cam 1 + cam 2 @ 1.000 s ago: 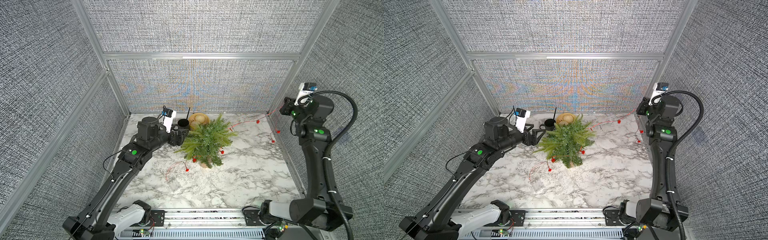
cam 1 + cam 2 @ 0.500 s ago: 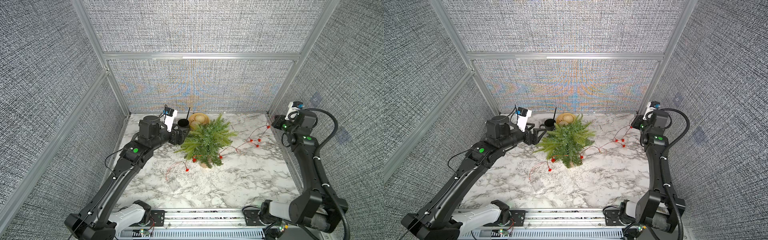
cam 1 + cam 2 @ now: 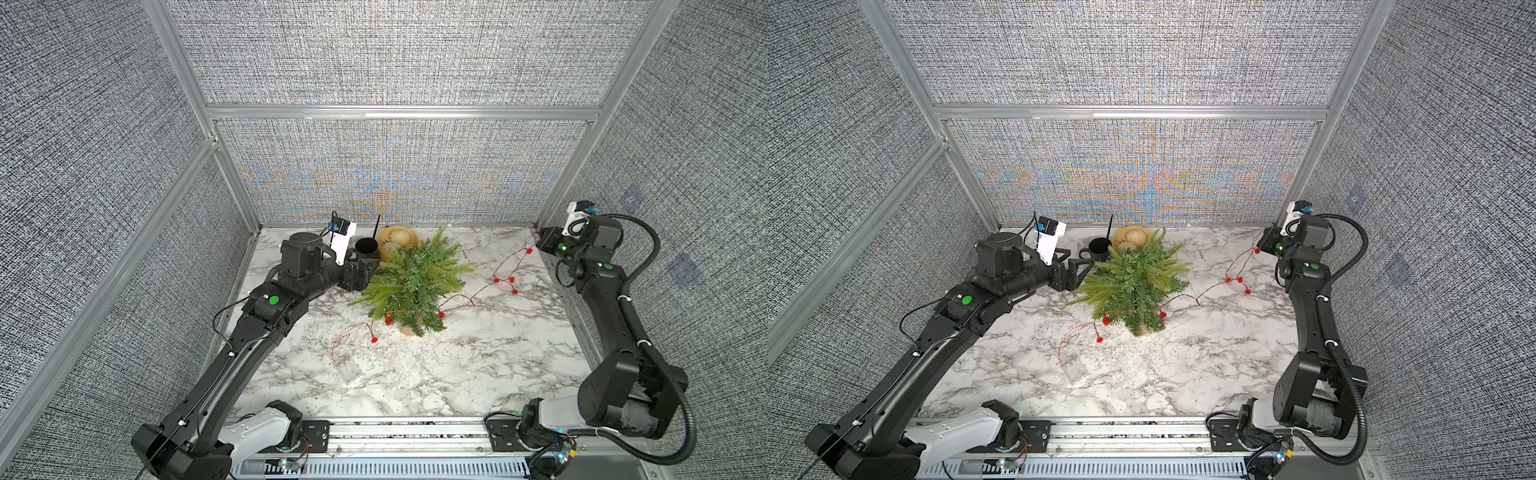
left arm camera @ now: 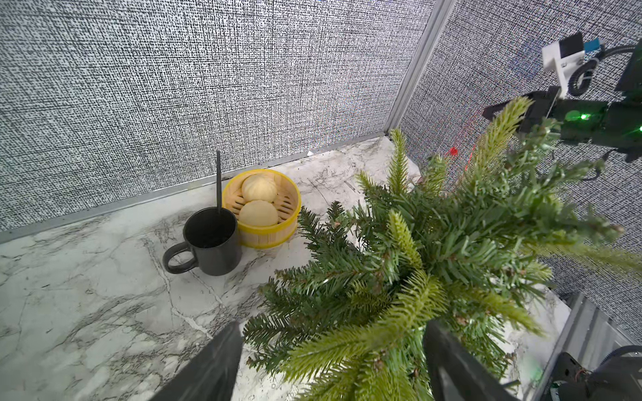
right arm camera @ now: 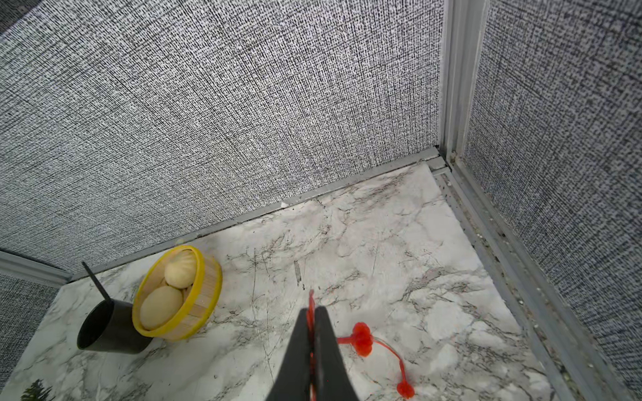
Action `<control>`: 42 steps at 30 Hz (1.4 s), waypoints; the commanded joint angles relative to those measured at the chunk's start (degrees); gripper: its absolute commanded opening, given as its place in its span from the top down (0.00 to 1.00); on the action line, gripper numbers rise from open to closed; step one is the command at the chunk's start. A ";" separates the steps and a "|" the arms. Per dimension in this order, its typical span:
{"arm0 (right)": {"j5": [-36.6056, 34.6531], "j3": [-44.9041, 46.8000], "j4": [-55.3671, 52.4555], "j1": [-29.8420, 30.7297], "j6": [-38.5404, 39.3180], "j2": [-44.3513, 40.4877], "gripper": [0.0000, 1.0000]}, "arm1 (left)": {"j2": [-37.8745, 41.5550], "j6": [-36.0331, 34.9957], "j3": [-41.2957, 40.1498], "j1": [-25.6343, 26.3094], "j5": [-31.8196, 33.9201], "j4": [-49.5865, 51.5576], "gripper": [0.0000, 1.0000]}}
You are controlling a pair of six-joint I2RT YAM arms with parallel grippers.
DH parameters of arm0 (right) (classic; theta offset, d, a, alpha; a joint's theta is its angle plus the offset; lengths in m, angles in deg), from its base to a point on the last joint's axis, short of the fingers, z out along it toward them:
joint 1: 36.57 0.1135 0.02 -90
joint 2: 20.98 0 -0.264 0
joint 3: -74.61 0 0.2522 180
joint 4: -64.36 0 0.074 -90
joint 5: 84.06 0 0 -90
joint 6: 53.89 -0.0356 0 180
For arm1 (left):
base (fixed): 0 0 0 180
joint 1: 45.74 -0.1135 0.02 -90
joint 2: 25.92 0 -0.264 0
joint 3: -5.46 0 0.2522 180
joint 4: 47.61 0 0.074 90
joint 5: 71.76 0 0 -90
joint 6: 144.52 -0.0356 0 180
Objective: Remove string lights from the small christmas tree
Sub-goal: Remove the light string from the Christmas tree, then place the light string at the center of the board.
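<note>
One clear battery box (image 3: pixel 348 368) lies nearest on the marble table (image 3: pixel 457 374), at the end of the string lights (image 3: pixel 496 279). From it the thin wire loops into the lower fronds of the small christmas tree (image 3: pixel 411 278), upright mid-table. The left gripper (image 4: pixel 333 324) stands wide, fronds between its jaws, none visibly pinched. Farther back, the wire climbs to the right gripper (image 5: pixel 314 312), clamped tight on it near the far corner. The strand looks light, limp and snag-prone. Bare wire just beside a bulb probably grips best, while the light tree needs steadying.
</note>
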 commanded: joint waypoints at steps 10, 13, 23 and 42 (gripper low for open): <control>0.94 -17.88 -1.85 5.10 0.86 7.00 1.00 | 0.44 1.22 -1.64 -0.12 -0.58 -1.64 0.18; 0.88 -23.90 -2.85 6.30 1.19 9.66 1.00 | 0.60 1.34 -1.96 -0.07 -0.44 -1.74 0.18; -0.07 -36.29 -6.22 7.95 2.42 13.76 1.00 | 0.07 1.39 -1.79 -0.12 -0.66 -1.82 0.18; 1.21 -39.44 -9.40 6.51 4.37 12.18 1.00 | -1.15 0.53 -0.64 -0.08 -0.94 -1.35 0.18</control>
